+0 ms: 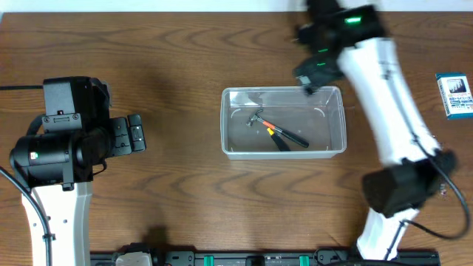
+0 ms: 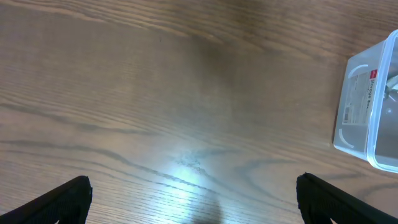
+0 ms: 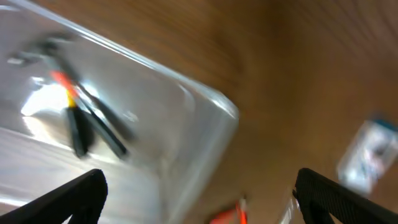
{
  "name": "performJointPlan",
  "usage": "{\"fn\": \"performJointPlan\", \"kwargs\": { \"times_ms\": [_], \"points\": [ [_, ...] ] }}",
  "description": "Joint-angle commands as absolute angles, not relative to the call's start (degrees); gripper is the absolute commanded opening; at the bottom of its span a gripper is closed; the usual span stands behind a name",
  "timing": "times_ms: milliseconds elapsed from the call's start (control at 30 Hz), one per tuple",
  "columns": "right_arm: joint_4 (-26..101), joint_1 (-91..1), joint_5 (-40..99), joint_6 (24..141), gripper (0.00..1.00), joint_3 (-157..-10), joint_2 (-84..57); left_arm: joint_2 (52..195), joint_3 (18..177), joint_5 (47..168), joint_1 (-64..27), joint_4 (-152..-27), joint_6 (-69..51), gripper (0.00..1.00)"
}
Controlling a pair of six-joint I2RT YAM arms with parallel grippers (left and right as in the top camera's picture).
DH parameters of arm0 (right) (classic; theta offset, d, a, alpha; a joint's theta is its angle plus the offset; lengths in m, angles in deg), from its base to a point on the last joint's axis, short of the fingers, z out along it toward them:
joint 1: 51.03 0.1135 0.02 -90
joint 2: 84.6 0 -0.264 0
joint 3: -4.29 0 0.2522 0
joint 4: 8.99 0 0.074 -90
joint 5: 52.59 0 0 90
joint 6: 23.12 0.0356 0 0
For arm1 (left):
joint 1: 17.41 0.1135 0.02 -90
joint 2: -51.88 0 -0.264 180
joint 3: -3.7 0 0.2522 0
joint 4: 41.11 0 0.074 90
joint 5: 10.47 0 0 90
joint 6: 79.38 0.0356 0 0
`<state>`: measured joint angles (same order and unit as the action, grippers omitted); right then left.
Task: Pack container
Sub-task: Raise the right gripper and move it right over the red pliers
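Observation:
The clear plastic container [image 1: 281, 154] sits at the table's middle. Inside lie a small hammer [image 1: 257, 118] and black tools with orange-and-yellow handles [image 1: 284, 135]. My right gripper [image 1: 307, 74] hovers over the container's far right corner, fingers wide open. The blurred right wrist view shows the container's corner [image 3: 211, 102], the tools [image 3: 81, 112] inside, and a blurred orange object [image 3: 230, 214] low between the fingers [image 3: 199, 199]. My left gripper [image 1: 137, 133] is open and empty at the left, well away from the container. The container's labelled end shows at the right of the left wrist view [image 2: 364, 112], beyond the fingers [image 2: 193, 205].
A small blue-and-white box [image 1: 454, 94] lies at the far right edge of the table. It also shows blurred in the right wrist view [image 3: 367, 155]. A black rail runs along the front edge [image 1: 259, 258].

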<state>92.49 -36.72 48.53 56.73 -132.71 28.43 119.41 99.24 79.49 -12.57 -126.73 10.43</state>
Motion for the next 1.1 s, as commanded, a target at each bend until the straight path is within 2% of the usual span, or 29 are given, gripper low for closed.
{"fn": "performJointPlan", "kwargs": {
  "times_ms": [0,100,200,433,800,1067],
  "points": [
    [96.89,-42.21,49.05,60.66,0.99,-132.8,24.89,119.71,99.43,79.06,-12.29,-126.86,9.91,0.98],
    [102.13,-46.67,45.67,61.32,0.99,-132.67,23.93,119.71,99.43,79.03,-12.29,-126.86,9.89,0.98],
    [102.11,-49.47,41.56,61.82,0.99,-132.43,22.75,119.71,99.43,79.03,-12.29,-126.86,9.89,0.98],
    [102.11,-51.76,41.47,63.05,0.99,-129.5,15.47,119.71,99.43,79.03,-12.29,-126.86,9.89,0.98],
    [99.4,-58.43,41.45,70.26,0.99,-97.76,-8.0,119.71,99.43,79.03,-12.29,-126.86,9.89,0.98],
    [87.66,-58.93,41.49,69.84,0.99,-80.19,-11.85,119.71,99.43,79.03,-12.29,-126.86,9.91,0.98]
  ]
}}
